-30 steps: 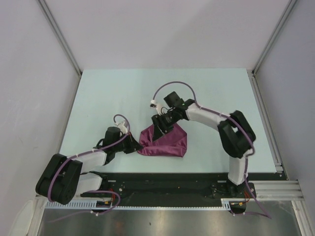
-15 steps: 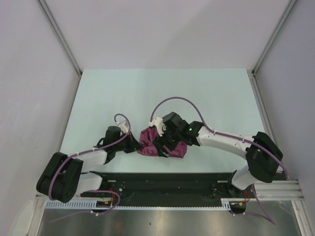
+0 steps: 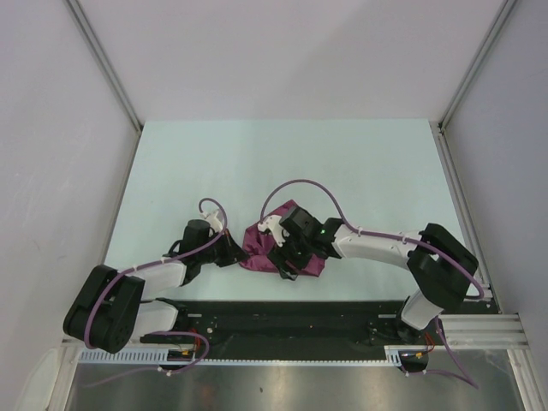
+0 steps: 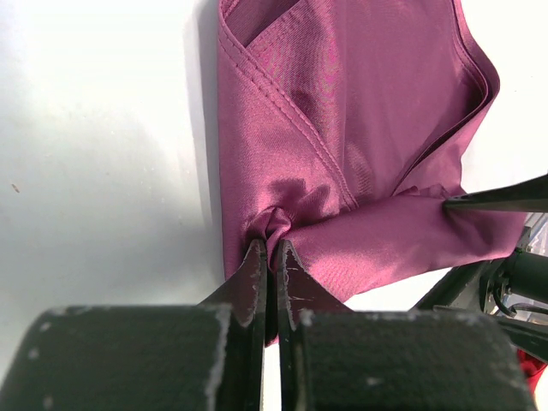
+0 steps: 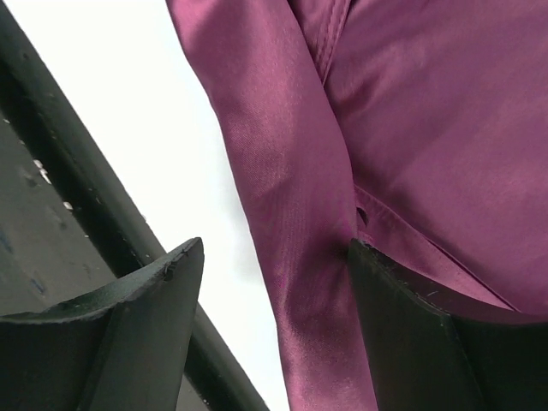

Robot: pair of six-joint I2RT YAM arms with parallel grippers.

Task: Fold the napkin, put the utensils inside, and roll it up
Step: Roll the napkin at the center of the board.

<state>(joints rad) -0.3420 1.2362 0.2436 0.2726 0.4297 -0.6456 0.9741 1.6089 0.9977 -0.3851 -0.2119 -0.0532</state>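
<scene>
1. Since one second earlier, the right arm has dropped low and stretched out, with its elbow swung toward the right edge of the table [image 3: 257, 163]. The right gripper [image 3: 285, 259] has crossed from the far side of the napkin [image 3: 257, 240] to its near edge. The napkin, already bunched then, has about the same shape now. The left arm is where it was.
2. Task progress, as a judgement: folding is done, since the left wrist view shows hemmed layers lapped over one another. Rolling seems to be only beginning, because the cloth is a loose bundle rather than a tight roll. The utensil shows in no view, so whether it lies inside the folds cannot be told.
3. Left arm: it reaches low over the table from the near left. The left gripper [image 3: 233, 253] is clamped tight on a gathered pinch at the napkin's left corner, pinning it close to the table.
4. Right arm: it extends nearly level from the near right, wrist turned down over the cloth. Its fingers [image 5: 163, 282] stand wide apart and grip nothing. They straddle a rounded fold at the napkin's near edge, one tip against the cloth and the other over bare table.
</scene>
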